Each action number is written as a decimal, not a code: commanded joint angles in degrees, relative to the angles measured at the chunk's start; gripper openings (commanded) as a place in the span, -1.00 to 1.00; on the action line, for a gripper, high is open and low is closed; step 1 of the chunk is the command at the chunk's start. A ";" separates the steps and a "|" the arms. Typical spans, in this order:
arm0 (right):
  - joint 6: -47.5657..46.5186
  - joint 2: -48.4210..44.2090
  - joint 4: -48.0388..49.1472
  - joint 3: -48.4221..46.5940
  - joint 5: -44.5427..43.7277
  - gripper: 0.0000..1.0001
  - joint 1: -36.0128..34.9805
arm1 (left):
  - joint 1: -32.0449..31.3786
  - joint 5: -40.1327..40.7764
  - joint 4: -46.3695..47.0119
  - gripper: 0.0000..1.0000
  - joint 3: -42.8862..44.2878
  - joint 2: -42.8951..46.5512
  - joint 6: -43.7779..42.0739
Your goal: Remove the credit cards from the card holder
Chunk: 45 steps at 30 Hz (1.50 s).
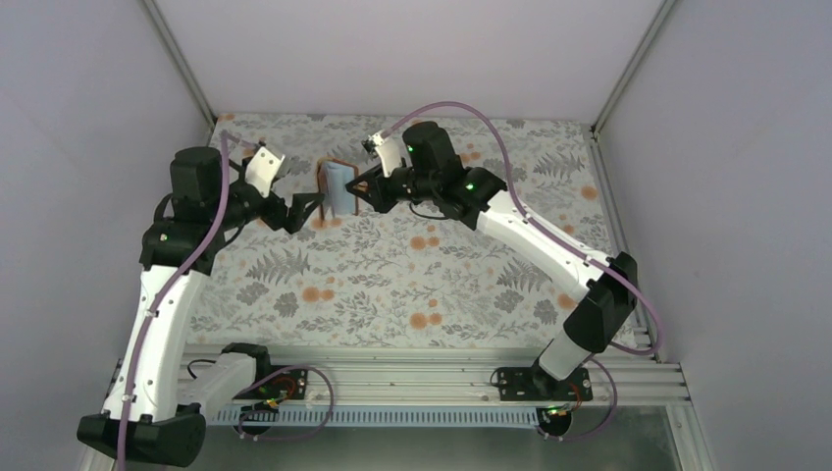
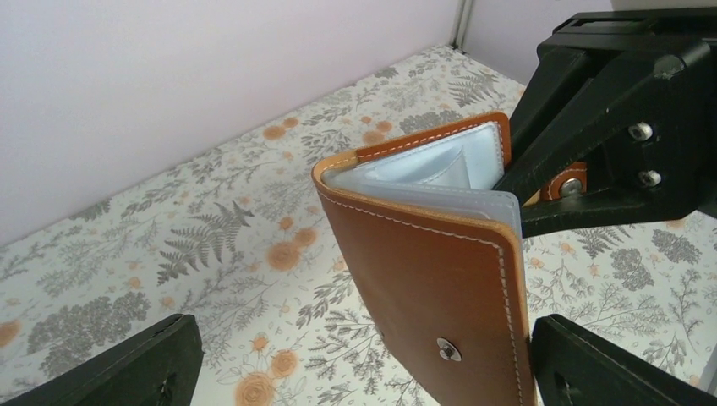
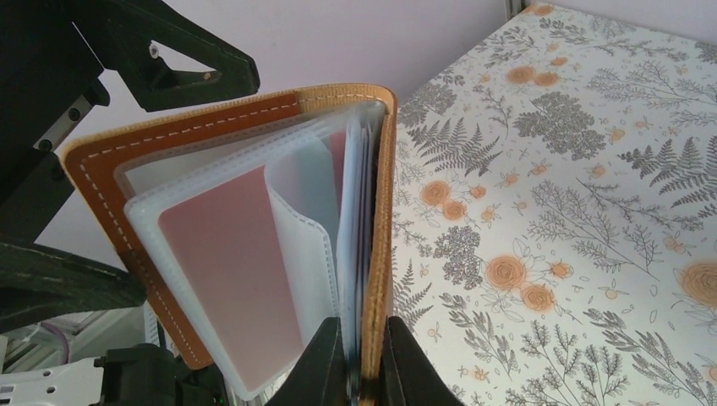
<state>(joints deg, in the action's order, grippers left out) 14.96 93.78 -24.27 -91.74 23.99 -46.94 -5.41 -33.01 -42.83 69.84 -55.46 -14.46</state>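
**Location.** The card holder (image 2: 423,279) is held upright over the far part of the table (image 1: 442,285), left of centre, between the two arms. Its lower edge is clear of the floral surface.

**Right gripper** (image 3: 362,370). It is clamped narrowly on the edge of one leather cover, with a few of the clear sleeves (image 3: 296,211) caught in the same pinch. In our judgement this grip serves as the anchor. It keeps the booklet raised and fanned open so that the pockets face this arm's own wrist camera.

**Left gripper** (image 1: 304,209). Its jaws are spread wide and hold nothing. In the left wrist view its fingers (image 2: 127,364) stand on either side of the free cover, the one bearing the snap stud (image 2: 448,348), with the right-hand finger close by its edge. We take this as a line-up for grasping, not a grip.

**Contents.** One pink-red card (image 3: 228,271) sits fully inside the front sleeve. A further reddish strip shows deeper in the stack, but we cannot identify it. We see no pale blotched card.

**Assessment.** No card is out yet, so extraction has not begun. Because the pinch takes in sleeves, a pull on a card may drag the pocket with it.
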 commanded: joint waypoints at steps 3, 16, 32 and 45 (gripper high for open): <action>-2.99 -3.31 -0.05 -1.75 4.74 -0.92 0.01 | 1.00 0.20 -2.16 0.71 -0.85 0.88 -2.08; -5.82 -2.85 1.82 -1.57 10.86 -0.92 0.01 | 1.31 -11.66 -3.09 -0.66 -2.87 1.48 -1.78; -13.39 -6.07 6.65 6.53 22.89 0.60 0.03 | 1.37 -1.69 -3.87 -0.95 0.00 2.75 1.62; -5.88 -2.06 13.74 6.52 12.06 0.86 -0.60 | 1.28 -5.26 -3.97 -0.95 -0.29 5.61 1.80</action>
<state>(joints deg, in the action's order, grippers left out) 7.44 89.67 -12.88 -83.72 38.44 -46.81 -4.12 -33.12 -48.01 68.05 -51.66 -14.35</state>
